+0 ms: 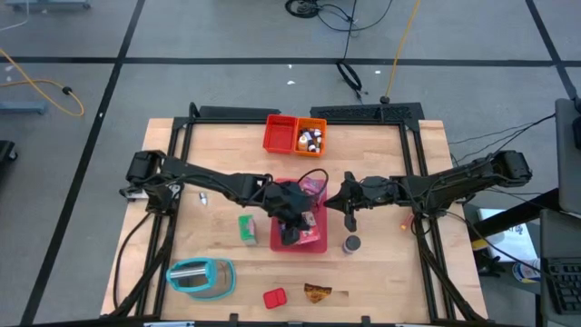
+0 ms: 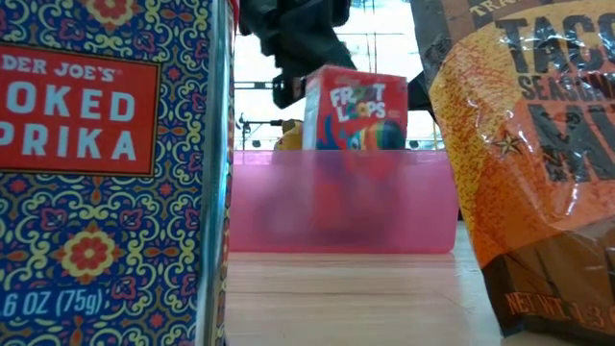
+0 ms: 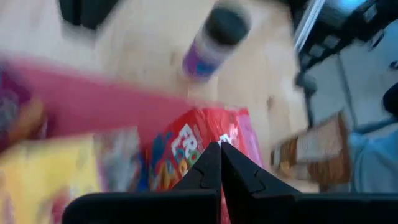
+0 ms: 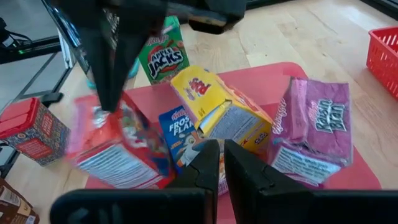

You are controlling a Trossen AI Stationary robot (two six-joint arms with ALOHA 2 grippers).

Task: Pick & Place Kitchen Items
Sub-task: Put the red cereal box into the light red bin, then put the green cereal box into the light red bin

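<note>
Five small cereal boxes are counted. Four are seen on the pink tray (image 2: 288,211) at table centre: a red box (image 2: 354,108) marked "Froot Loops", a blue box (image 4: 179,134) marked "Frosted Flakes", a pink box (image 4: 317,127) marked "Raisin Bran", and a yellow box (image 4: 217,106) whose name cannot be read. The fifth, a green box (image 4: 163,56) marked "Apple Jacks", is stood just left of the tray.

One grey can (image 1: 351,243) is noted right of the tray. One red tin (image 2: 96,163) marked "Trader Joe's Smoked Paprika, 75g" and one brown packet (image 2: 538,144) marked "Taco Seasoning Mix" are placed at the near edge.

The left gripper (image 1: 290,225) is held over the tray, fingers together, tips at the red box. The right gripper (image 1: 350,216) is held beside the tray's right edge, fingers drawn together on nothing.
</note>
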